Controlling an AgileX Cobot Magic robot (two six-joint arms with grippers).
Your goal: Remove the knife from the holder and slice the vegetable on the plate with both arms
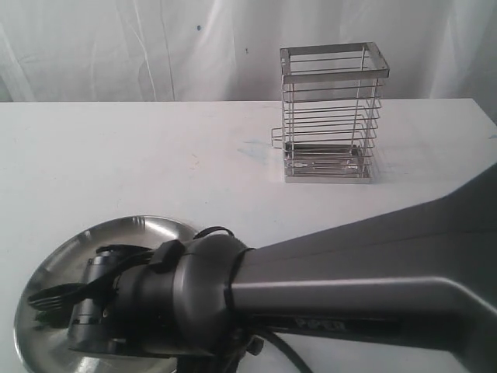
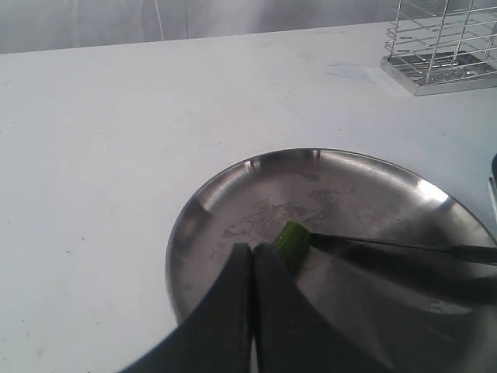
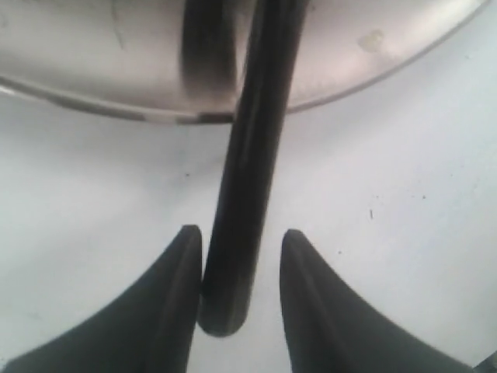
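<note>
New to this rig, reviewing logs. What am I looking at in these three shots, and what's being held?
It's a two-armed robot at a white table. One picture comes from a camera off the arms; the other two sit on each wrist. A steel plate holds a small green vegetable, and a wire holder stands further back. The left gripper looks shut right against the vegetable; a grip can't be confirmed. The right gripper has the black knife handle between its fingers, blade reaching the vegetable.

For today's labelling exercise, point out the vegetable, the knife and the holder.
vegetable (image 2: 293,241), left wrist view, green skin.
knife (image 3: 248,179), right wrist view, middle of its dark length.
holder (image 1: 332,116), exterior view, front wires.
</note>
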